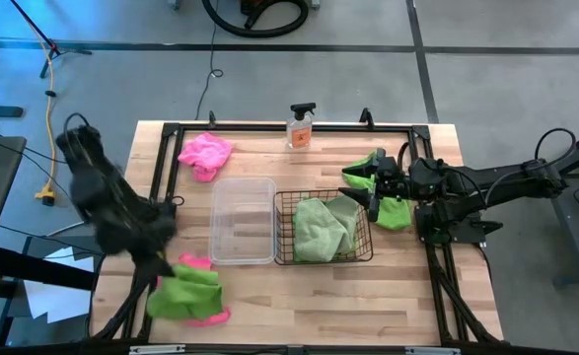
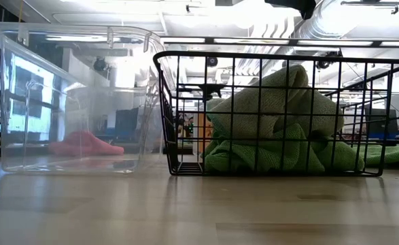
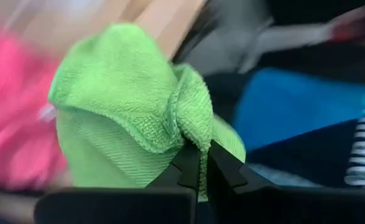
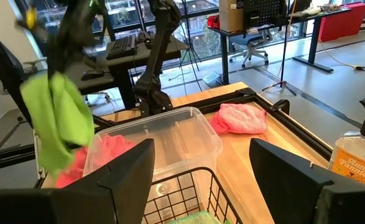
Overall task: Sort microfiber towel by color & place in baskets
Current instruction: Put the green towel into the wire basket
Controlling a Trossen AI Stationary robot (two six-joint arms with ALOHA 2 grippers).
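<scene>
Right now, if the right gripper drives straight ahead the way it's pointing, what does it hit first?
Most likely nothing on the table: the black wire basket's rim sits below the open right gripper's path, as does the clear tub just beyond. Depth is hard to judge, but it should pass above the rim.

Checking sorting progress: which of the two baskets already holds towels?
The black wire-mesh basket, with green towels piled inside; the clear plastic tub beside it holds nothing.

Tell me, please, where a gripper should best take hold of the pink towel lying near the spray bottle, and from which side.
Probably from straight above, pinching the raised crumpled middle of the pink towel. It lies bunched on the table, apart from the spray bottle and the clear tub, so its upstanding folds give the fingers something to close on.
</scene>
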